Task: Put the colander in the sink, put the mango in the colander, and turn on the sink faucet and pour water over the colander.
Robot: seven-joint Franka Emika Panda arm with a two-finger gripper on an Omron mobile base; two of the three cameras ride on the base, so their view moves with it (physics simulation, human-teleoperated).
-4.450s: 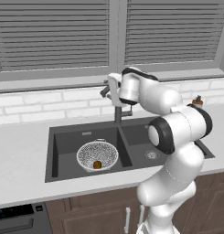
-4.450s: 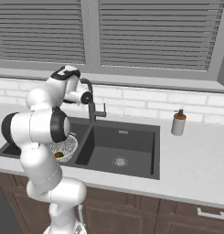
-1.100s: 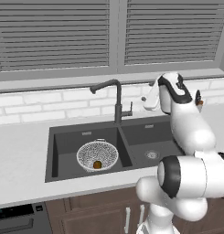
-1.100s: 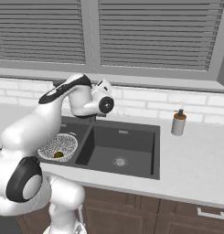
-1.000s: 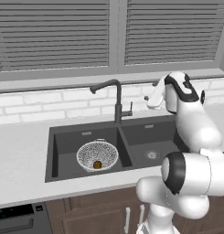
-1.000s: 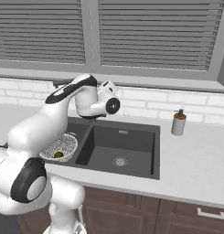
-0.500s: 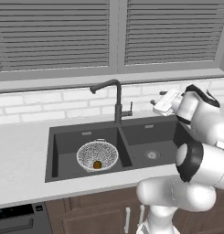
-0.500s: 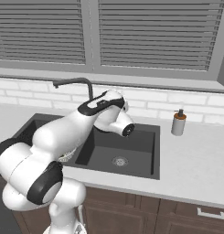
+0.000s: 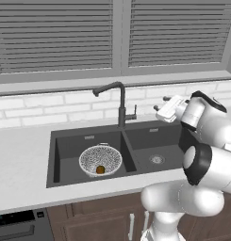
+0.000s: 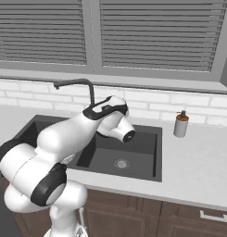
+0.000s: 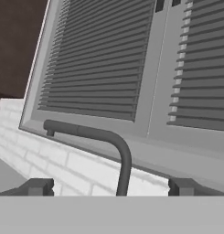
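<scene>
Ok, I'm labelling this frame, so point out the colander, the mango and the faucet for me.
colander (image 9: 92,156): left base view, on its mesh wall.
mango (image 9: 101,169): left base view, on the fruit's middle.
faucet (image 9: 121,104): left base view, on its upright stem.

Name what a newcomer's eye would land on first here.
The big white arm, its end effector open over the right basin of the dark sink, pointing at the faucet. Next, the speckled colander in the left basin with the small mango inside it.
</scene>
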